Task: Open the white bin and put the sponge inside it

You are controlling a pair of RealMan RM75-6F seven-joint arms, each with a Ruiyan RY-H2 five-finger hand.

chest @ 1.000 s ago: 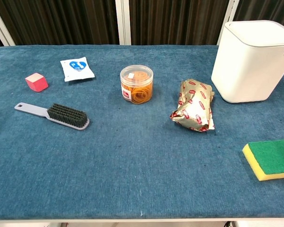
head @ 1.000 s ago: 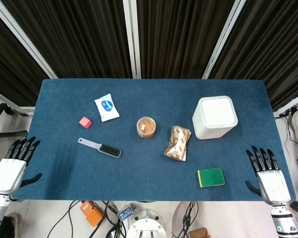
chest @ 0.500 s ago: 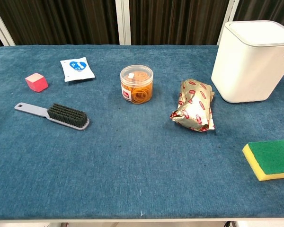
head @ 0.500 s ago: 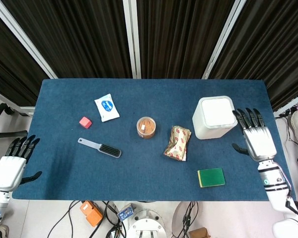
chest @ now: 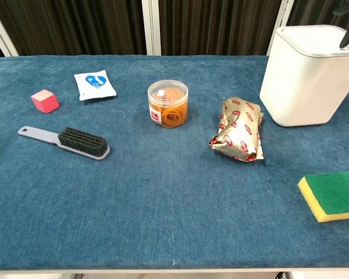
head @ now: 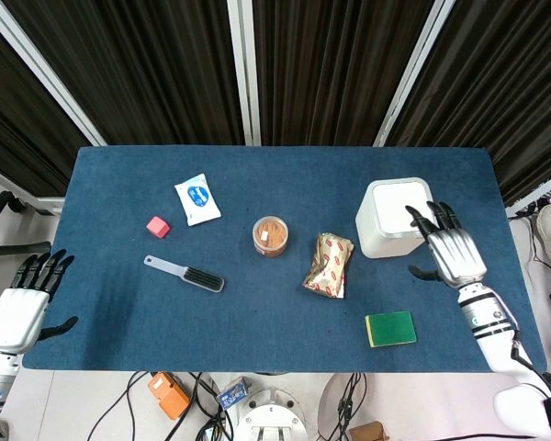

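Observation:
The white bin (head: 393, 217) (chest: 311, 75) stands at the table's right side with its lid closed. The sponge (head: 390, 328) (chest: 333, 195), green on top and yellow below, lies flat near the front edge, in front of the bin. My right hand (head: 449, 247) hovers open at the bin's right front corner, its fingers spread and reaching over the lid's edge; in the chest view only its dark fingertips (chest: 348, 36) show at the top right. My left hand (head: 20, 308) hangs open off the table's left front corner, holding nothing.
A gold and red snack packet (head: 329, 265) lies left of the bin, and a clear jar of rubber bands (head: 270, 235) stands further left. A grey brush (head: 185, 273), a pink cube (head: 157, 225) and a white wipe packet (head: 197, 198) lie on the left half.
My right hand has risen from the table's front right corner and moved in to the bin's right side, its fingers now over the lid's edge. The left hand has barely shifted.

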